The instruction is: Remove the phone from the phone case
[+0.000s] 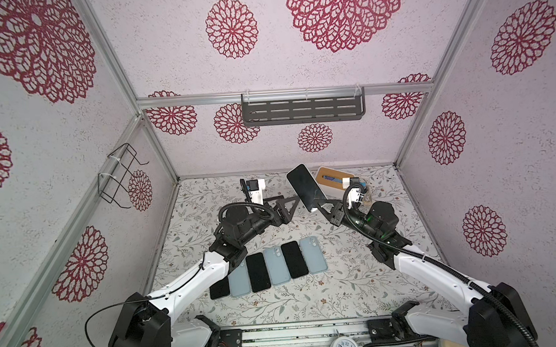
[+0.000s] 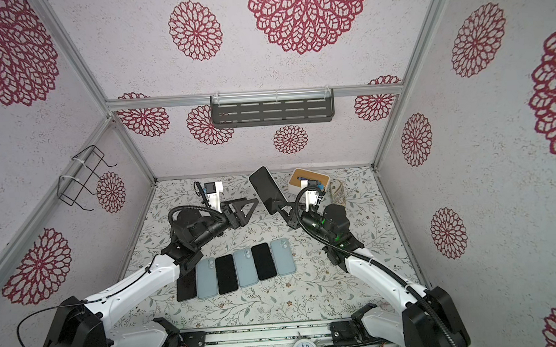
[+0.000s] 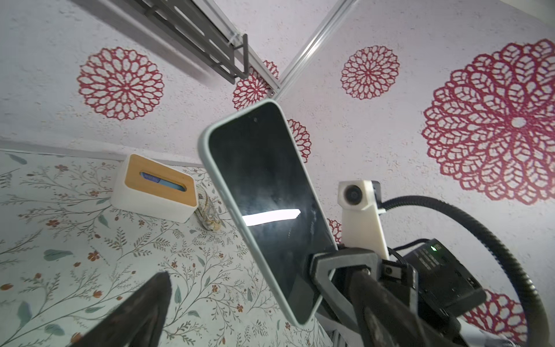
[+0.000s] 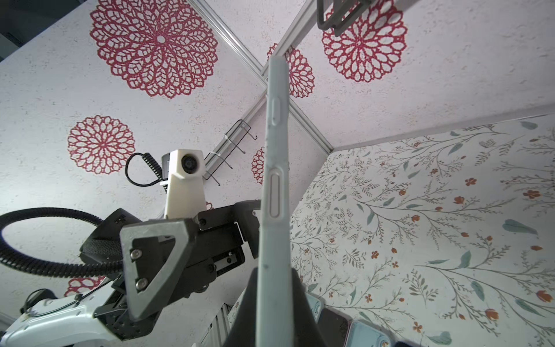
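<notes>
The phone (image 1: 304, 187) stands raised above the table at the back middle, its dark screen (image 3: 264, 195) facing my left arm. It sits inside a pale blue case (image 3: 222, 195), whose side edge with button bumps (image 4: 274, 180) shows in the right wrist view. My right gripper (image 1: 319, 205) is shut on the lower end of the cased phone, with a finger (image 3: 330, 270) on either face (image 4: 274, 300). My left gripper (image 1: 288, 207) is open just left of the phone's lower end, on the screen side (image 3: 264, 288), and holds nothing.
A row of black phones and pale blue cases (image 1: 269, 267) lies flat on the floral table, under my left forearm. A white box with a wooden lid (image 1: 331, 181) and a twine bundle (image 2: 337, 187) sit at the back right. A grey shelf (image 1: 302, 108) hangs on the back wall.
</notes>
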You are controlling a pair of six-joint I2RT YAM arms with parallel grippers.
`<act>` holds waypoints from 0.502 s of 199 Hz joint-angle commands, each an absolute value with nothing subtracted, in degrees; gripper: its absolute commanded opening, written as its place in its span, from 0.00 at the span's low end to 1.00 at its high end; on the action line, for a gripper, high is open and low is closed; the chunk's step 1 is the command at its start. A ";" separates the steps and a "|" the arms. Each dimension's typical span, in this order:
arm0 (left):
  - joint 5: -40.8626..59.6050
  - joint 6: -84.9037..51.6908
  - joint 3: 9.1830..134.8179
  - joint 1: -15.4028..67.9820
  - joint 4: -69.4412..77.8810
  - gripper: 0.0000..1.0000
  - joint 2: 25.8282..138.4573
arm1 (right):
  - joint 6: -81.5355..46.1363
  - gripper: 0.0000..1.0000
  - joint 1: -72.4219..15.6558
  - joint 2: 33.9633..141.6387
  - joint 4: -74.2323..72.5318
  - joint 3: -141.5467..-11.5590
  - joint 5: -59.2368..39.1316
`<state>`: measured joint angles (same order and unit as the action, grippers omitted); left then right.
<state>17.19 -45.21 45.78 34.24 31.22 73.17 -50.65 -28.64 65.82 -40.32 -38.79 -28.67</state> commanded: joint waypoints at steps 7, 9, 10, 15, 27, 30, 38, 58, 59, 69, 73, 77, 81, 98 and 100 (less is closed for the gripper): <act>16.89 -44.99 44.40 34.90 40.82 0.97 74.18 | -58.14 0.00 -28.48 64.32 -55.12 -38.56 -31.03; 17.06 -45.17 44.39 34.83 41.19 0.97 74.22 | -58.37 0.00 -28.50 64.25 -55.53 -38.40 -31.07; 17.10 -45.22 44.34 34.82 41.38 0.97 74.29 | -58.45 0.00 -28.53 64.20 -55.63 -38.32 -31.14; 17.50 -45.58 44.30 34.81 42.15 0.97 74.58 | -59.14 0.00 -28.53 64.16 -56.21 -38.00 -31.24; 18.61 -46.58 44.60 34.78 43.62 0.97 75.34 | -60.34 0.00 -28.48 63.90 -57.52 -37.39 -31.63; 18.91 -46.85 44.71 34.68 43.94 0.97 75.57 | -60.54 0.00 -28.53 63.81 -57.87 -37.17 -31.64; 20.03 -47.81 44.99 34.40 44.92 0.98 76.33 | -61.26 0.00 -28.48 63.51 -59.10 -36.54 -31.64; 24.25 -51.22 46.45 33.36 47.67 0.99 78.80 | -62.17 0.00 -28.56 62.65 -60.68 -35.39 -32.15; 24.47 -51.41 46.47 33.34 47.83 0.98 78.91 | -62.16 0.00 -28.56 62.61 -60.70 -35.36 -32.20; 26.58 -53.17 47.24 32.79 49.27 0.95 80.16 | -62.31 0.00 -28.57 62.10 -61.21 -34.90 -32.34; 27.45 -54.03 47.49 32.58 50.13 0.93 80.77 | -62.31 0.00 -28.58 62.01 -61.37 -34.67 -32.43; 28.25 -54.88 47.69 32.44 51.15 0.92 81.32 | -62.40 0.00 -28.61 61.78 -61.35 -34.48 -32.51; 28.83 -55.84 47.84 32.10 52.19 0.90 81.88 | -62.40 0.00 -28.65 61.68 -61.41 -34.33 -32.58; 31.44 -59.49 48.12 31.24 57.05 0.83 83.90 | -62.66 0.00 -28.66 61.24 -62.04 -33.71 -33.22; 31.59 -59.85 48.15 31.14 57.55 0.82 84.10 | -62.69 0.00 -28.65 61.25 -62.18 -33.63 -33.22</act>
<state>25.85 -53.93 46.26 32.49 48.25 82.08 -61.58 -28.64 64.29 -52.99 -32.91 -31.81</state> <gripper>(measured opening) 0.858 0.121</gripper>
